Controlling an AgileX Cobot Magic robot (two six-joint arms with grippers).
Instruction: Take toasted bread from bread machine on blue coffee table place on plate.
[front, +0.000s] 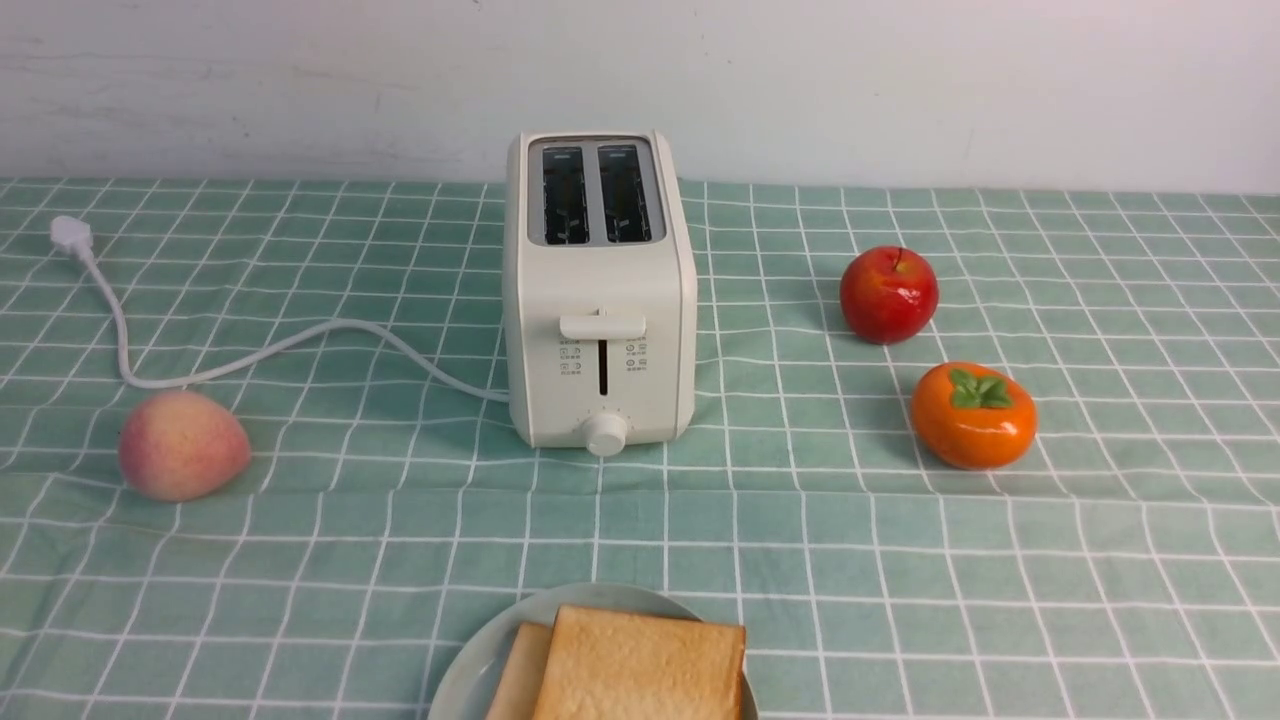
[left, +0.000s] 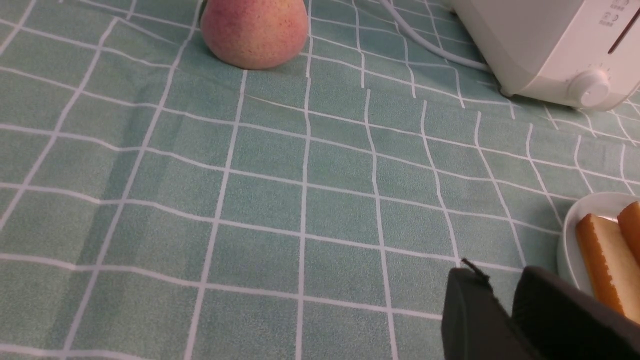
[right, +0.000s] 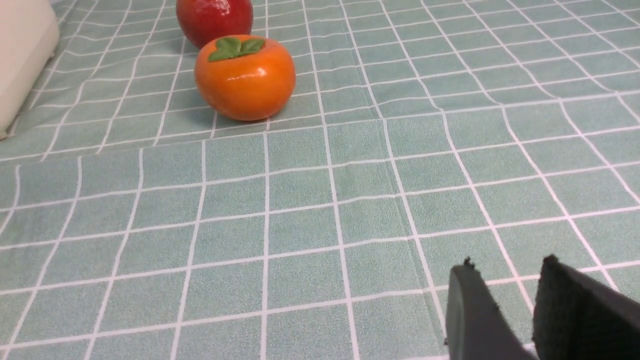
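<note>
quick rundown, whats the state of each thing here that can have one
bread machine: upright, both slots empty, lever up
cord plug: unplugged, lying on the cloth
toasted bread: two slices lying overlapped on the plate
plate: holds both slices, at the near edge of the blue coffee table
left gripper: jaws slightly apart, holding nothing
right gripper: jaws slightly apart, holding nothing

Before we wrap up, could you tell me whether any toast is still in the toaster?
No, both toaster slots look empty and the toast lies on the plate.
</note>
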